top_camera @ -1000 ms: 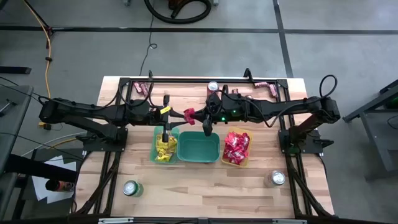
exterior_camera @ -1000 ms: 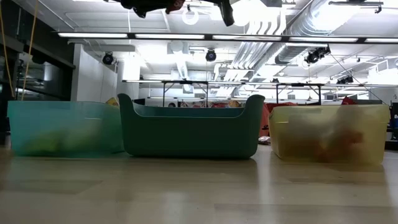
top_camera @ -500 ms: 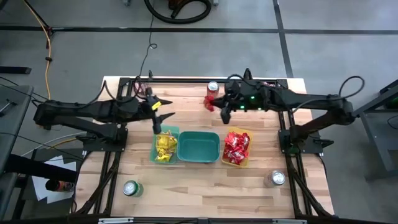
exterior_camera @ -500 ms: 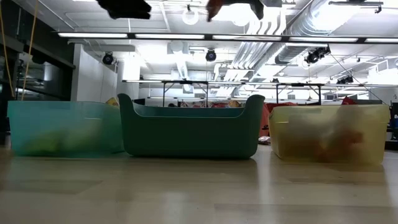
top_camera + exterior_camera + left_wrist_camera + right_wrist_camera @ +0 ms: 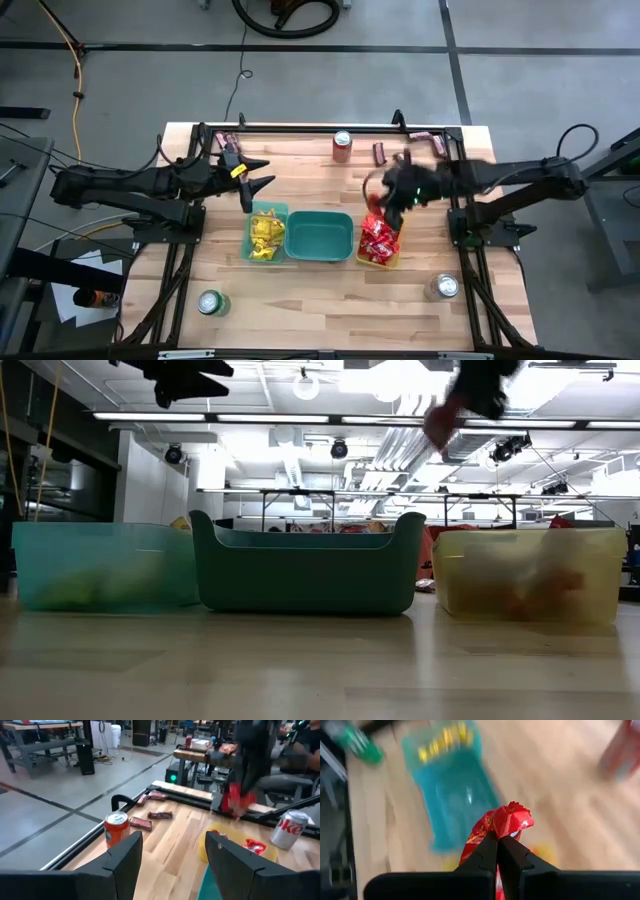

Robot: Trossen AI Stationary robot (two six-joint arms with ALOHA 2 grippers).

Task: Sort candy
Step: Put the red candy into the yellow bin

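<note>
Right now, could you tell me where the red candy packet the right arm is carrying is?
The red candy packet is pinched in the right tool, which in the high view hangs over the yellow bin of red packets, right of the green bin.

Three bins are lined up on the wooden table (image 5: 320, 670): a translucent teal bin (image 5: 100, 565), a dark green bin (image 5: 305, 570) and a yellow bin (image 5: 530, 572) with reddish contents faintly seen inside.
</note>
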